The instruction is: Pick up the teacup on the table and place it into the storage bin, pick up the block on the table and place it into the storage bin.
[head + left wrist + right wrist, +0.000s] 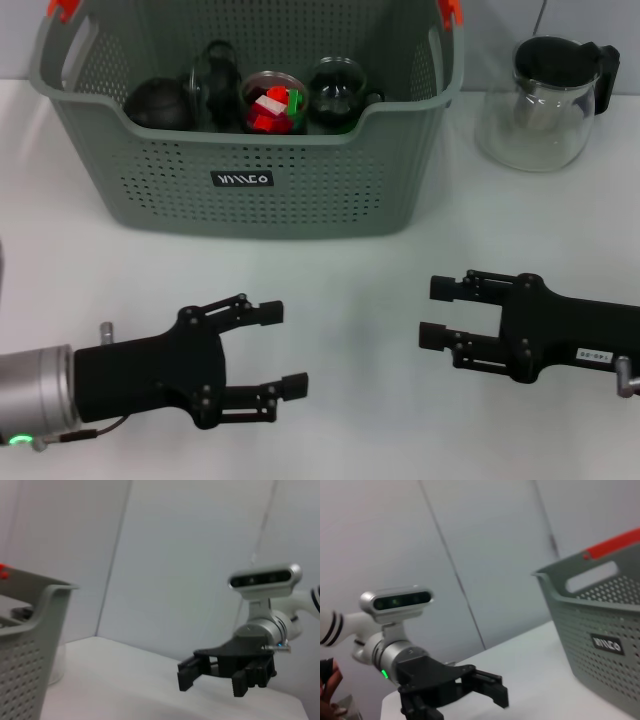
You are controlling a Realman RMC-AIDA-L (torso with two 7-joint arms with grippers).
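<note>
The grey perforated storage bin (250,170) stands at the back of the white table. Inside it lie a dark glass teacup (340,95), a glass cup holding red and green blocks (272,106), a dark teapot (160,103) and another glass piece (215,75). My left gripper (283,348) hovers low at the front left, open and empty. My right gripper (434,312) hovers at the front right, open and empty, and shows again in the left wrist view as the right gripper (212,682). Both grippers are well in front of the bin.
A glass pitcher (545,100) with a black lid and handle stands at the back right, beside the bin. The bin's corner (30,645) shows in the left wrist view and its labelled wall (600,630) in the right wrist view.
</note>
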